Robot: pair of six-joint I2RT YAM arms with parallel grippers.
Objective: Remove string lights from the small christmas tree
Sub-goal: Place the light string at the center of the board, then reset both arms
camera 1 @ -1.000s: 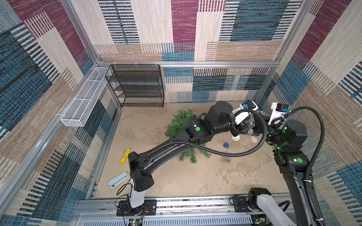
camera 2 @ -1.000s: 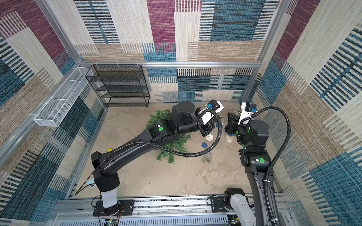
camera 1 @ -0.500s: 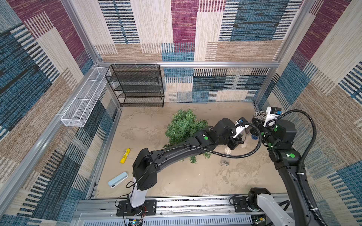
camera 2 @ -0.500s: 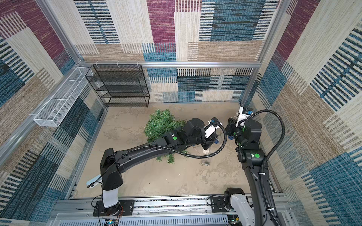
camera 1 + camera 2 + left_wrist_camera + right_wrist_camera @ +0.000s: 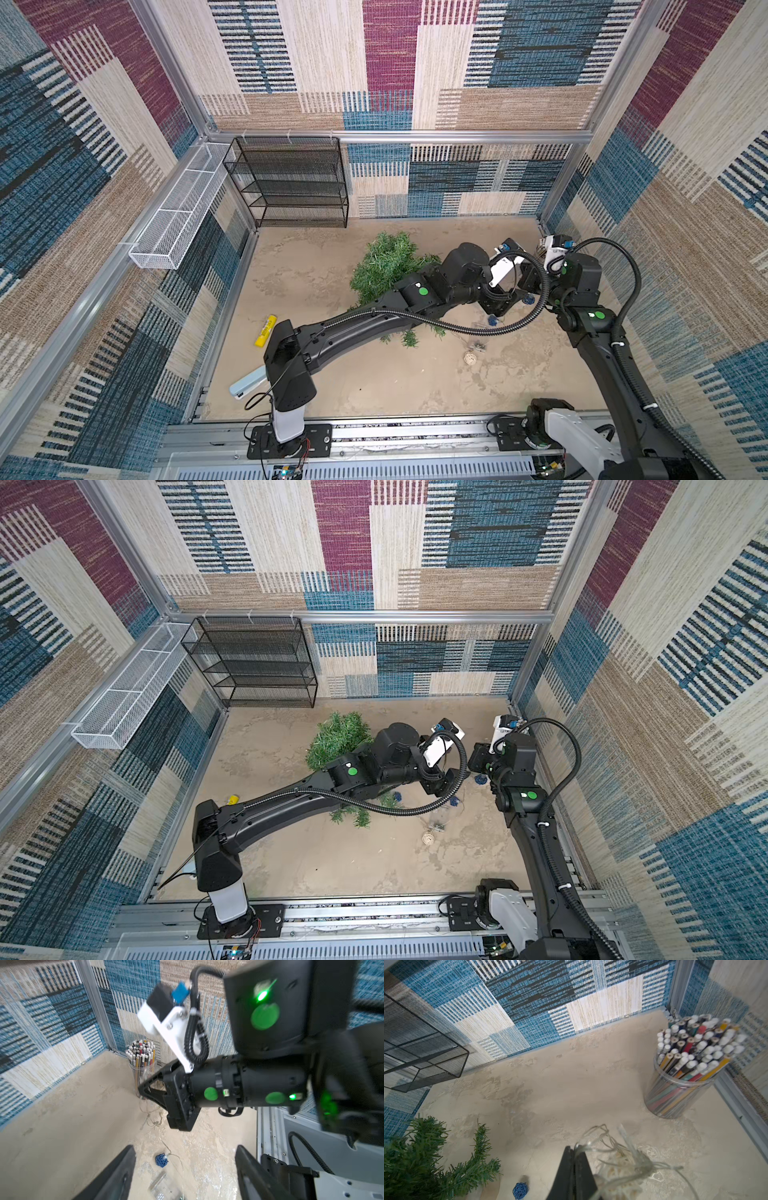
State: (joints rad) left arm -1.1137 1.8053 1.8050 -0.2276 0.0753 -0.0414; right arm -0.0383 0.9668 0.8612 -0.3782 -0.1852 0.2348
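The small christmas tree [image 5: 388, 262] [image 5: 338, 739] stands mid-table, partly under my left arm; the right wrist view shows its branches [image 5: 425, 1157]. The string lights lie off it on the table to its right: blue balls [image 5: 493, 320] [image 5: 161, 1161] [image 5: 520, 1189], a cream ball [image 5: 470, 358] and a clear box [image 5: 478, 345] [image 5: 164, 1186]. My left gripper [image 5: 185, 1159] hangs open above the blue ball, holding nothing. My right gripper [image 5: 574, 1150] is shut on a bunch of pale wire [image 5: 612, 1157] near the right wall.
A clear cup of coloured pencils [image 5: 685, 1076] [image 5: 142, 1057] stands in the back right corner. A black mesh shelf [image 5: 291, 183] sits at the back, with a white wire basket [image 5: 178, 216] on the left wall. A yellow marker [image 5: 266, 330] and a pale blue stapler [image 5: 247, 384] lie front left.
My left gripper has gone from shut to open. The left arm still reaches over the tree toward the right wall. The right arm has moved left and toward the front with the wire.
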